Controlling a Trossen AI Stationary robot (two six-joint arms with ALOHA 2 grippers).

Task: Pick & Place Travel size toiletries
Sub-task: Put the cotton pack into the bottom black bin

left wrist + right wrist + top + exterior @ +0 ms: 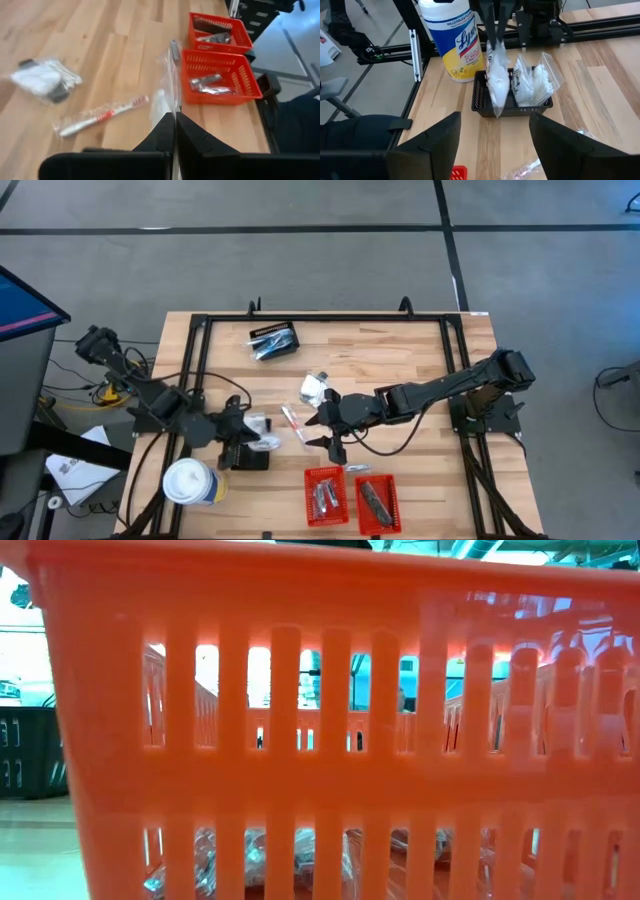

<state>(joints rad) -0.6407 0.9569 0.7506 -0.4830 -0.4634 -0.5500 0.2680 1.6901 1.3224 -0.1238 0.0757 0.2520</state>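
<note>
Between the left gripper's (495, 22) closed fingers hangs a white clear-wrapped packet (497, 82), above the black basket (512, 102) holding more packets. Just left stands a canister (456, 37) reading "Lysol" and "KILLS COLD & FLU". Mid-table, the right gripper (333, 432) hovers with fingers spread and empty, beside a wrapped toothbrush (293, 421), just beyond two red baskets (350, 500).

red baskets (325, 496), yellow-labelled white canister (455, 37)
</note>
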